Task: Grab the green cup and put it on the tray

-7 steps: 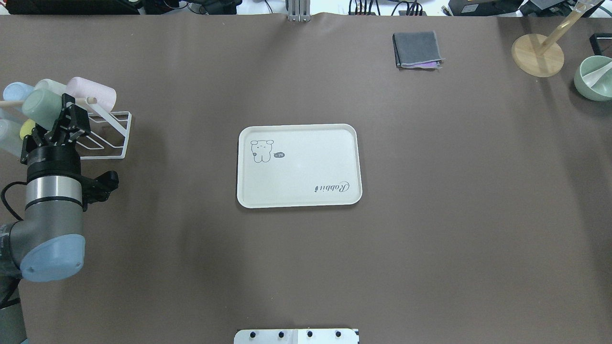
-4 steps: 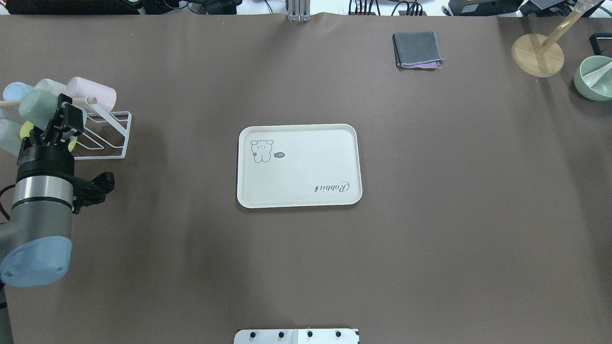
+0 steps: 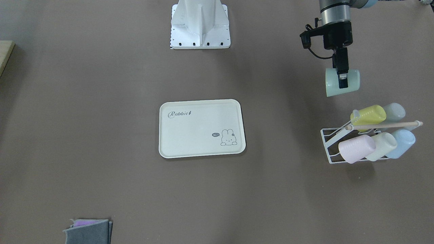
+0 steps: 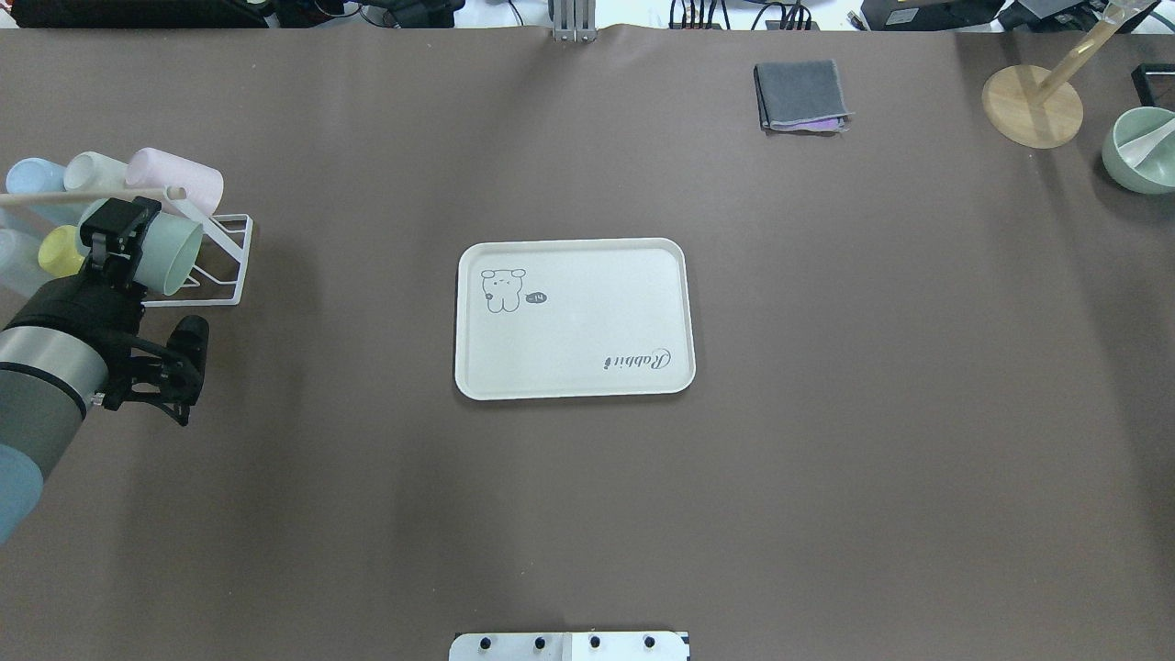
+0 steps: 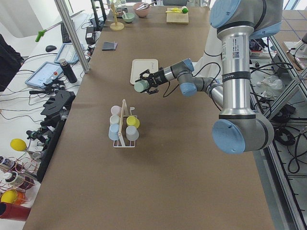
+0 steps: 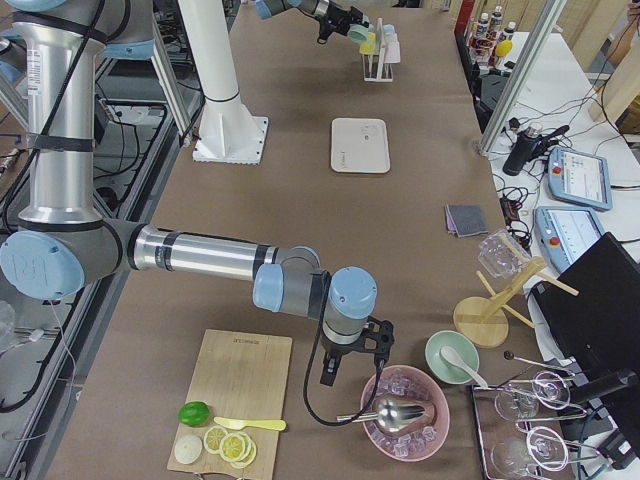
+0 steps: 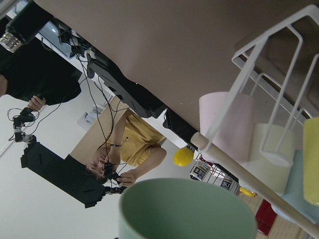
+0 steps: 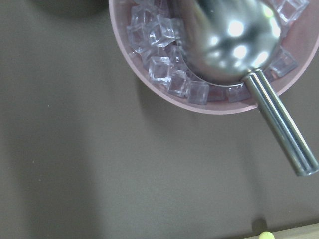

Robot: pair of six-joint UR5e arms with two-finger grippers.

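My left gripper (image 4: 117,236) is shut on the green cup (image 4: 172,254) and holds it on its side in the air, just off the near side of the white wire rack (image 4: 216,275). The gripper (image 3: 342,77) and cup (image 3: 351,83) also show in the front view, and the cup's rim (image 7: 187,209) fills the bottom of the left wrist view. The cream tray (image 4: 574,317) with the "Rabbit" script lies flat at the table's middle, empty, well to the cup's right. My right gripper (image 6: 332,377) hovers by a bowl of ice; I cannot tell whether it is open or shut.
The rack still holds a pink cup (image 4: 179,176), a yellow cup (image 4: 60,251), a pale cream-green cup (image 3: 383,145) and blue ones (image 3: 401,142). A folded grey cloth (image 4: 800,95), a wooden stand (image 4: 1033,106) and a green bowl (image 4: 1141,150) sit far right. A metal scoop (image 8: 229,40) lies in the pink ice bowl (image 8: 219,107).
My left gripper has drawn the green cup off the rack, toward the robot and to the right. The cup's mouth now faces the tray side. The tray has not moved.
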